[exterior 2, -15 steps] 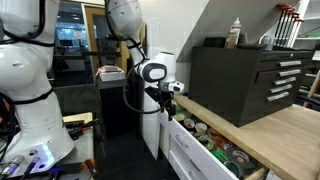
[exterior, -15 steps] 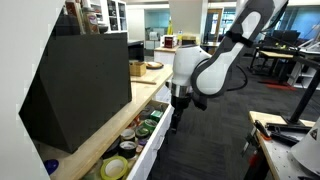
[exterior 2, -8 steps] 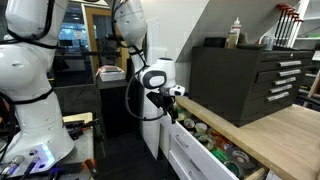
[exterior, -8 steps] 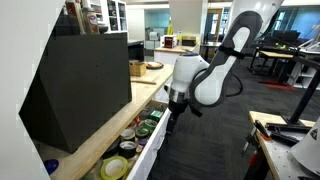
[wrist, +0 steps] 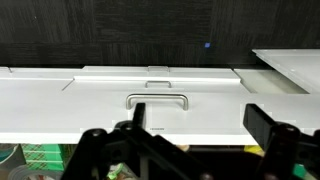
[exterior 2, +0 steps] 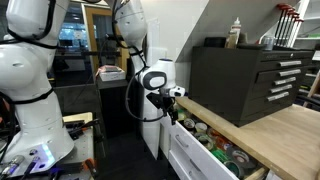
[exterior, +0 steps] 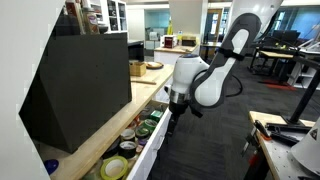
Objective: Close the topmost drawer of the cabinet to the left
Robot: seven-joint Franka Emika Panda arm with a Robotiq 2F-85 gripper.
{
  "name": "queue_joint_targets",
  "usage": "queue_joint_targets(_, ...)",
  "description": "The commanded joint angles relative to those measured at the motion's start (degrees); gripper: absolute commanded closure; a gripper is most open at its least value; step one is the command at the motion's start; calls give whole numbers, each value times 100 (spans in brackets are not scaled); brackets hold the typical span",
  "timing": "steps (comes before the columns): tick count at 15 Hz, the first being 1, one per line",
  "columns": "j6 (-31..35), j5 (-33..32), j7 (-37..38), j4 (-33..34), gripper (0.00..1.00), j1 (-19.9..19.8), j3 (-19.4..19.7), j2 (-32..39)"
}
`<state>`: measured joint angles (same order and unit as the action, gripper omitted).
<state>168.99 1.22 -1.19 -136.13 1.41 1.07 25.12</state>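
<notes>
The topmost drawer (exterior: 153, 148) of the long white cabinet (exterior: 100, 132) stands pulled out, with tape rolls and colourful clutter inside; it also shows in an exterior view (exterior 2: 188, 150). My gripper (exterior: 172, 113) hangs over the handle of the drawer's white front, fingers pointing down, as in the exterior view (exterior 2: 172, 113). I cannot tell if it touches the front. In the wrist view the gripper (wrist: 200, 118) is open and empty. Its two black fingers frame a white panel with a metal handle (wrist: 156, 99).
A big black tool chest (exterior: 80, 85) sits on the cabinet's light wood top (exterior 2: 285, 125). Lower white drawer fronts (exterior 2: 175, 165) are below. My arm's white base (exterior 2: 30, 90) stands nearby. A workbench corner (exterior: 285, 140) is across the dark carpet.
Over the last second my arm dipped and shifted slightly toward the drawer's front. The drawer has not visibly moved, and the gripper stays open.
</notes>
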Motion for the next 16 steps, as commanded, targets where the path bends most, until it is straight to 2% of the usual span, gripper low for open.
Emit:
queue_joint_targets(1,190,-288,157,229,0,159,308,481)
queue_joint_targets(2,296,-369,202,310,0,230,432,661)
queue_joint_targets(4,383,-391,77,495,0,130,409,960)
queue_joint_targets(6,569,-409,120,702,0,189,514,1294)
queue_joint_targets(10,879,-323,94,1083,0,120,477,1802)
queue_joint_targets(16,1427,-243,31,1485,0,-106,325,2181)
